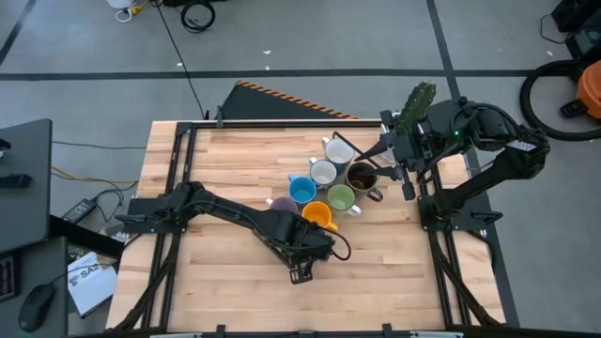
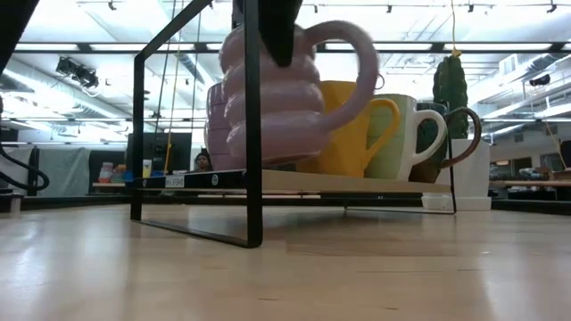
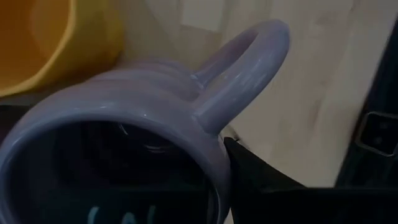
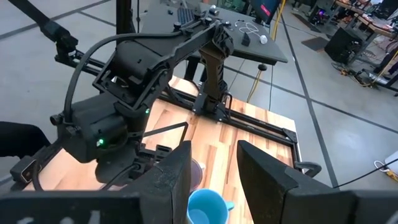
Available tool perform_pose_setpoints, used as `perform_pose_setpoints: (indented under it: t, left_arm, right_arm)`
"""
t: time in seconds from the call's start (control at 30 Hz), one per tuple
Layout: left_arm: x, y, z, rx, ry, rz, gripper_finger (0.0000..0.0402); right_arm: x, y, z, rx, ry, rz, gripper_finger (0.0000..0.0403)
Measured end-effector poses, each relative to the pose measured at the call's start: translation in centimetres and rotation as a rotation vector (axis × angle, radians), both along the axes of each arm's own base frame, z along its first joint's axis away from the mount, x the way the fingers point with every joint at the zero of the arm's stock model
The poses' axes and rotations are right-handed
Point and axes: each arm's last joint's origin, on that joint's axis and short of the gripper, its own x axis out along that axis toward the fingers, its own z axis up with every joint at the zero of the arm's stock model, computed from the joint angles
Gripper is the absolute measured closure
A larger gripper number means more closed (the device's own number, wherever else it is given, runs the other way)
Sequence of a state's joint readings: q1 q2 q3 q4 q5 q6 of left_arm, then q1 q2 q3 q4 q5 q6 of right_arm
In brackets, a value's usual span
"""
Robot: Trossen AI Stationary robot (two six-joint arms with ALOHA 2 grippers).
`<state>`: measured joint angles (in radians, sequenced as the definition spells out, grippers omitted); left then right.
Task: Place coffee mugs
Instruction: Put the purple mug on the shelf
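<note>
My left gripper [image 1: 299, 229] is shut on a ribbed lavender mug [image 2: 272, 98], which the low view shows off the table. Beside it stand the orange mug [image 1: 317, 216], green mug [image 1: 341, 198], bright blue mug [image 1: 301, 190], dark brown mug [image 1: 362, 176], pale grey mug [image 1: 323, 173] and white mug [image 1: 338, 150], all upright on their bases in a cluster. A second lavender mug [image 1: 281, 204] shows partly under the left arm. My right gripper [image 4: 214, 180] is open and hovers over the cluster, above the dark brown mug. My left gripper holds the lavender mug by its rim [image 3: 214, 155], right beside the root of the handle [image 3: 249, 62]. One finger [image 3: 261, 180] lies on the outside of the wall; the other seems to be inside the opening. The fingers come from above. The mug is lifted clear and tilted, handle upward.
A green cactus in a white pot [image 1: 416, 99] stands at the table's far right corner, behind the right arm. A black metal frame [image 2: 254, 134] stands on the table's near part, close to the held mug. Bare wood [image 1: 235, 253] lies toward the near and left sides.
</note>
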<state>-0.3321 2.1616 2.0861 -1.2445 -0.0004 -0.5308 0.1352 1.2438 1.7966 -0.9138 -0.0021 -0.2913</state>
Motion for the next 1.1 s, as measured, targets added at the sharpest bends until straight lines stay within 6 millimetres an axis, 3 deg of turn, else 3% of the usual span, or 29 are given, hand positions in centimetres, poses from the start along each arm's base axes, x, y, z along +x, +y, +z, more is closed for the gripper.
perform_pose_setpoints:
  t: [0.33, 0.73, 1.1]
  left_arm:
    - [-0.5, 0.2, -0.1, 0.038, 0.043, -0.048, 0.0355]
    - [-0.4, 0.3, -0.1, 0.039, 0.035, -0.033, 0.0276]
    - [-0.5, 0.3, 3.0, 0.007, -0.012, -0.041, 0.0274]
  right_arm:
    - [0.0, 0.0, 0.0, 0.000, 0.000, -0.001, 0.0268]
    - [0.0, 0.0, 0.0, 0.000, 0.000, 0.000, 0.0268]
    - [-0.8, -0.1, -0.1, -0.007, 0.023, -0.011, 0.0268]
